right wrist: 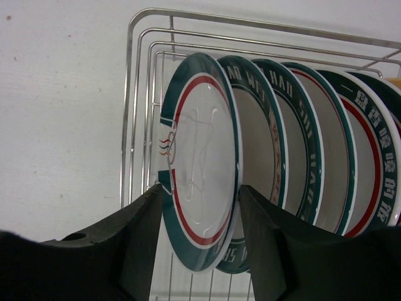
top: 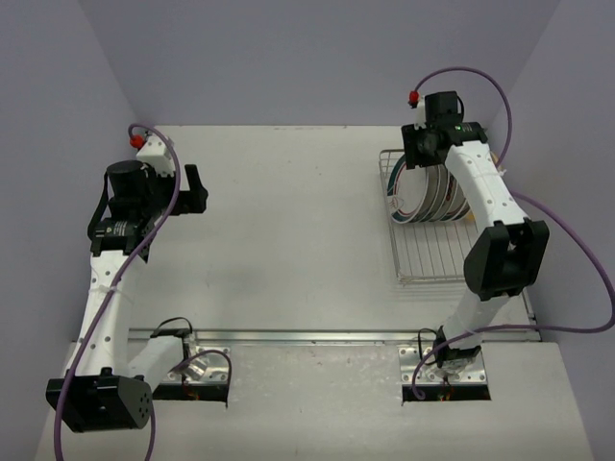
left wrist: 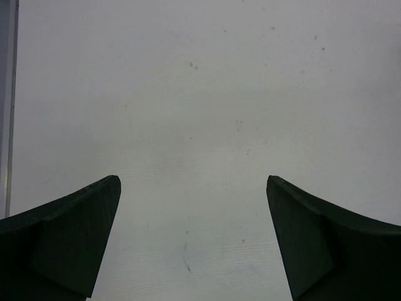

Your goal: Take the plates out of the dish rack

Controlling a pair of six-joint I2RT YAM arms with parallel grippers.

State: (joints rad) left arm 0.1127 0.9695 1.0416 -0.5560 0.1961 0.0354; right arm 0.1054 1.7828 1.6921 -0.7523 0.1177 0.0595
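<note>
Overhead: white table [top: 288,250] bearing dish rack [top: 432,257], lilac walls [top: 317,58]

A row of white plates [right wrist: 200,169] with green and red rim rings stands on edge, close-packed, at the far end of the silver wire dish rack [top: 432,261]

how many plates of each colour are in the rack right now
white plates with green and red rims: 6 that I can make out
tan plate, only a sliver showing: 1
total: 7 plates standing in the dish rack
</note>
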